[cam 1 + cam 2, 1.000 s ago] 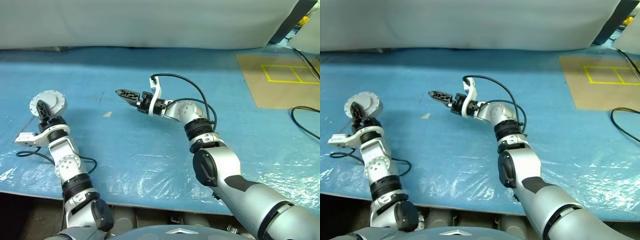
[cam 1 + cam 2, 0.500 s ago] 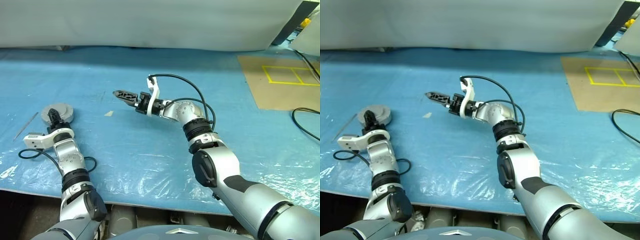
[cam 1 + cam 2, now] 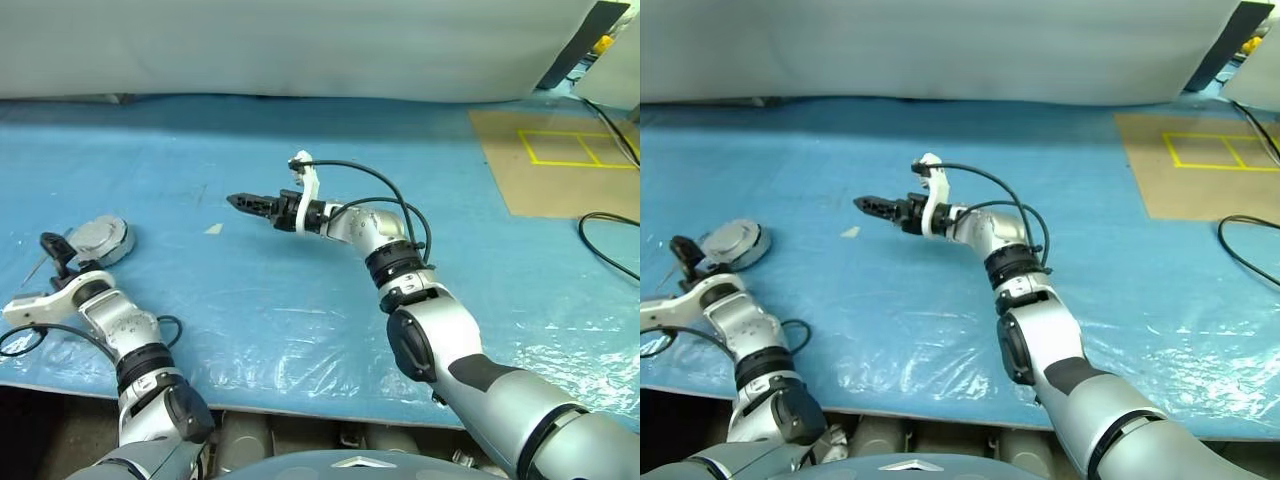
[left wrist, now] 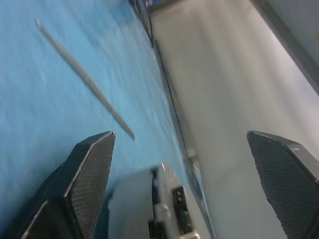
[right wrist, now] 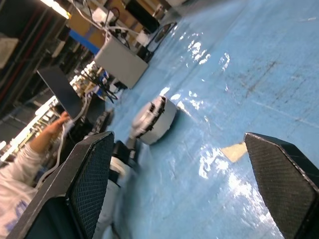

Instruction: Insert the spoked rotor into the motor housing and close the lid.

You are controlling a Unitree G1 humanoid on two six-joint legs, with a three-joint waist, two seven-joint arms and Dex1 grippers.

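The round silver motor housing (image 3: 101, 240) lies on the blue mat at the far left, and its flat grey top face is the lid (image 3: 730, 240). It also shows small and far off in the right wrist view as the motor housing (image 5: 155, 120). The spoked rotor is hidden. My left gripper (image 3: 52, 248) stands open just left of the housing and apart from it, with nothing between its fingers (image 4: 92, 164). My right gripper (image 3: 242, 202) hovers open and empty over the middle of the mat, pointing left.
A thin metal rod (image 4: 84, 79) lies on the mat by my left gripper. A small tan scrap (image 3: 214, 228) sits mid-mat. A brown board with yellow tape (image 3: 560, 160) and a black cable (image 3: 610, 240) are at the right. A person's sleeve (image 5: 20, 159) shows beyond the mat.
My left gripper set the housing down on the mat, opened and drew back to the left of it. My right gripper rolled slightly in place.
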